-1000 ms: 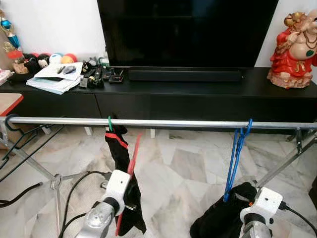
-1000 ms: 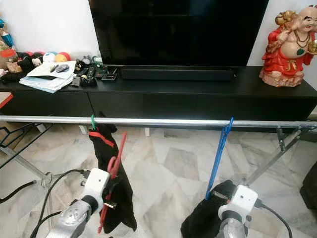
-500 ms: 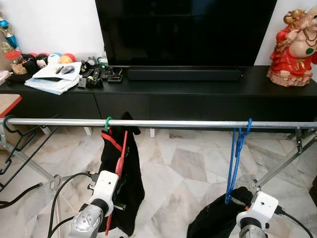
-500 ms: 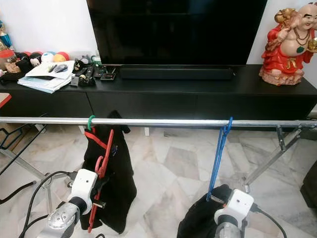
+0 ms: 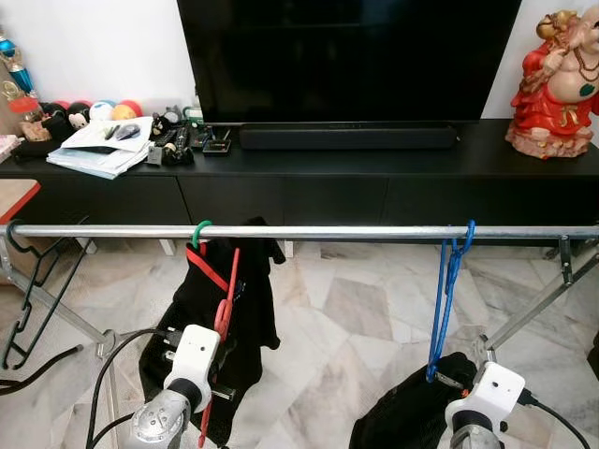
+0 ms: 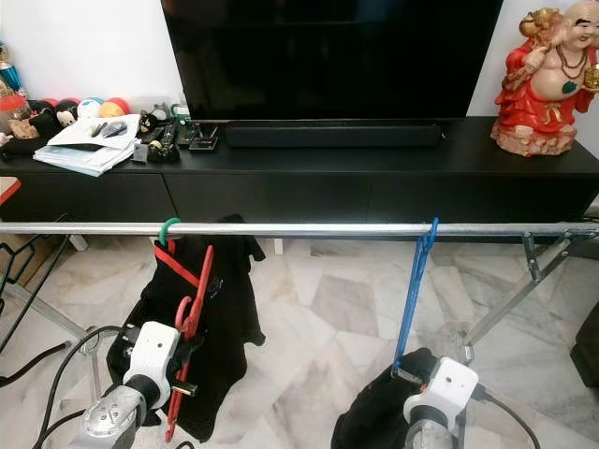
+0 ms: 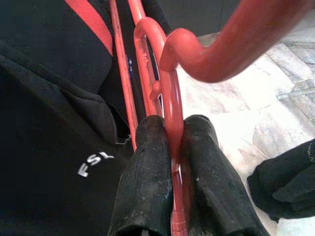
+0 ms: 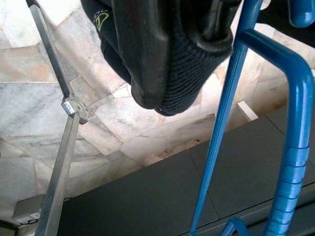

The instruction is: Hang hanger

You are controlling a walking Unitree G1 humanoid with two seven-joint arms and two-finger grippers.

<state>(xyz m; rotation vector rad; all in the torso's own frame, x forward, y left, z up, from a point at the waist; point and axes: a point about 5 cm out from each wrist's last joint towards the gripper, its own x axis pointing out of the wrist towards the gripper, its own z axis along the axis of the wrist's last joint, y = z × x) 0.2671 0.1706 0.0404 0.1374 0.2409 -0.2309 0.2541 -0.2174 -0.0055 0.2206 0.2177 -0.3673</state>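
From my head camera I look down on a metal rail [image 5: 374, 231] that crosses in front of a black TV console [image 5: 309, 178]. A green hook [image 5: 200, 230] sits over the rail toward my left side, carrying a black garment [image 5: 251, 309] with a red stripe. My left gripper [image 5: 217, 354] is low beneath it, holding a red hanger [image 5: 227, 299] that leans against that garment, its top below the rail and not hooked on. Toward my right, a blue hanger [image 5: 447, 290] is hooked over the rail, and its lower end meets a dark cloth bundle [image 5: 412, 412] beside my right gripper [image 6: 412, 374]. A black hanger [image 5: 28, 281] dangles at the rail's far left end. On the console stand a red figurine [image 5: 557, 79], a black soundbar [image 5: 348, 138] and a pile of papers [image 5: 105, 148].

In my left wrist view, my two black fingers [image 7: 147, 187] are pinched tight on a thin bar of the red hanger, with the black garment just behind it.

In my right wrist view, the blue hanger runs close past the camera and a dark padded shape, perhaps one of my fingers wrapped in cloth, blocks the near field; I cannot tell whether this pincer is apart or together.
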